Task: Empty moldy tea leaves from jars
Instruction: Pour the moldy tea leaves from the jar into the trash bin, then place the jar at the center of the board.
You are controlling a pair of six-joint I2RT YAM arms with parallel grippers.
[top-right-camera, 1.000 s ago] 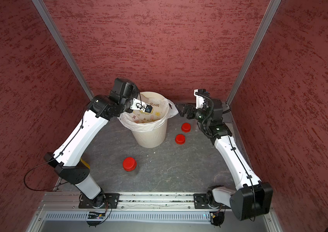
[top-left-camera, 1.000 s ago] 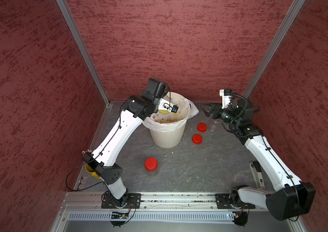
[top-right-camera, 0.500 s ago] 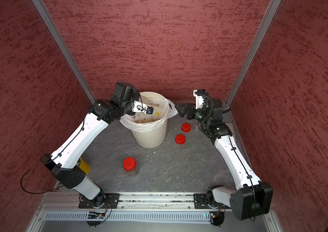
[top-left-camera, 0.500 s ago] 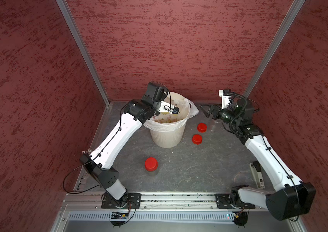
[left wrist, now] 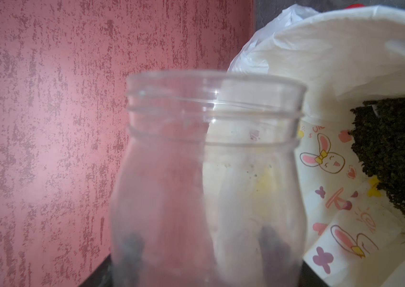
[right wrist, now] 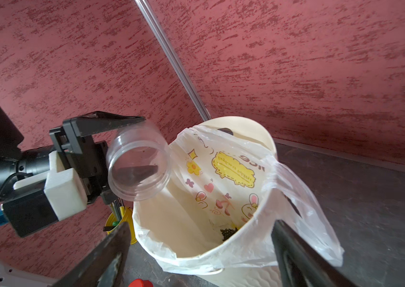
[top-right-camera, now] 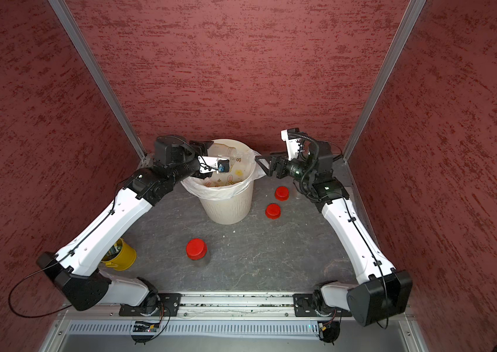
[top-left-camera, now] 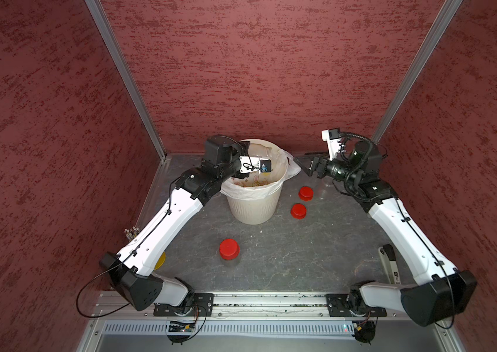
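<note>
A dark grey stone-patterned table (top-left-camera: 302, 259) is enclosed by red textured walls, and towards its far middle a large cream ribbed bin (top-left-camera: 253, 210) is lined with a white cartoon-printed plastic bag (right wrist: 303, 198). Over the far left part of the bin's opening, the open clear plastic jar (left wrist: 209, 159) with a threaded neck is pinched around its lower body by the left gripper (right wrist: 144, 144). The jar is held on its side with the mouth turned right, above the bag, and only a few specks are seen inside it. The right gripper (top-right-camera: 260, 166) is held just right of the bin's rim with its jaws spread wide and nothing between them. A closed clear jar with a red round screw lid (top-left-camera: 229, 248) is stood near the middle of the table, well apart from the bin. Two red round lids (top-left-camera: 305, 193) (top-left-camera: 298, 211) are laid right of the bin, apparently loose. A heap of dark crumbly tea leaves (left wrist: 395, 149) is seen in the bag. The jars are judged to be light, stiff but thin-walled, and smooth enough to slip. Hold is best taken across the straight body below the shoulder, never on the threads. For the closed jar, the body would be clamped by one gripper while the lid is turned by the other.
</note>
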